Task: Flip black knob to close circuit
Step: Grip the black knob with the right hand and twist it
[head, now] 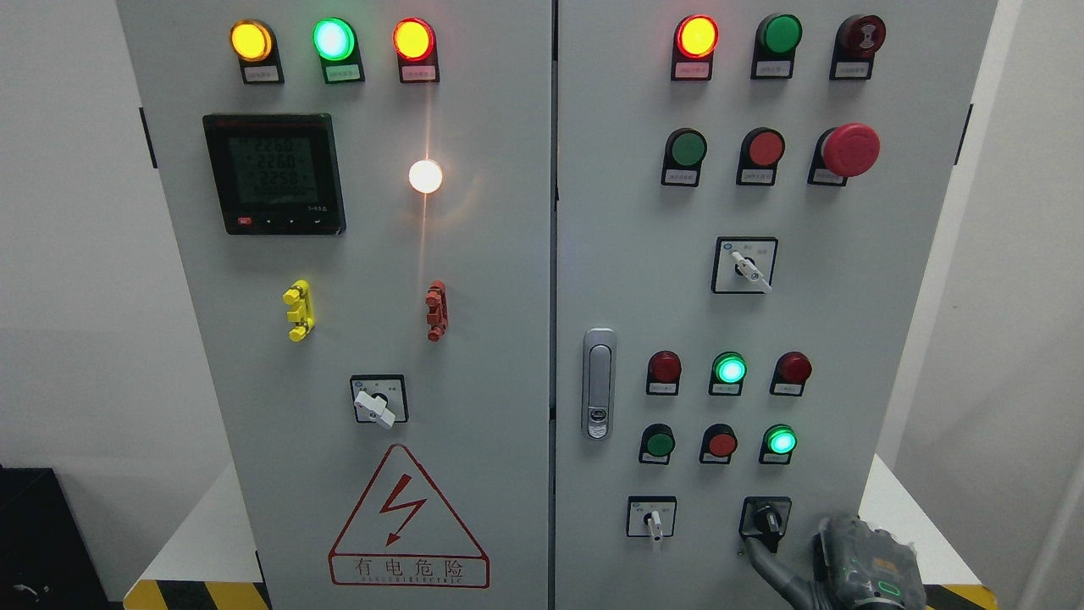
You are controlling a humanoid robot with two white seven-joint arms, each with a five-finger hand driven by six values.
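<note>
The small black rotary knob (pixel 767 518) sat on its black square plate at the lower right of the grey steel cabinet's right-hand door (pixel 627 254), just right of a white-handled selector switch (pixel 653 519) and below a lit green round lamp (pixel 780 440). Its pointer ridge stood approx. upright, maybe canted a little; too small to be sure.

The robot's grey right hand (pixel 834 563) came in from the bottom right corner. One long grey finger (pixel 766 563) was stretched out up and left, tip just under the knob plate, near but apparently not touching. Rest of the fingers were bunched behind the palm; hand held nothing. Left hand not in frame.

Handling, as a guess: knob is hard plastic, rigid, fixed to the panel, so no weight to carry, only torque. Likely a detented or sprung switch w/ a firm click, stiff at first then snapping over. Surface looked smooth, so a single fingertip may slip off. Best purchase is the raised ridge, pinched from both sides or pushed sideways near its outer end for leverage. Nearby white selector is close enough to bump.
</note>
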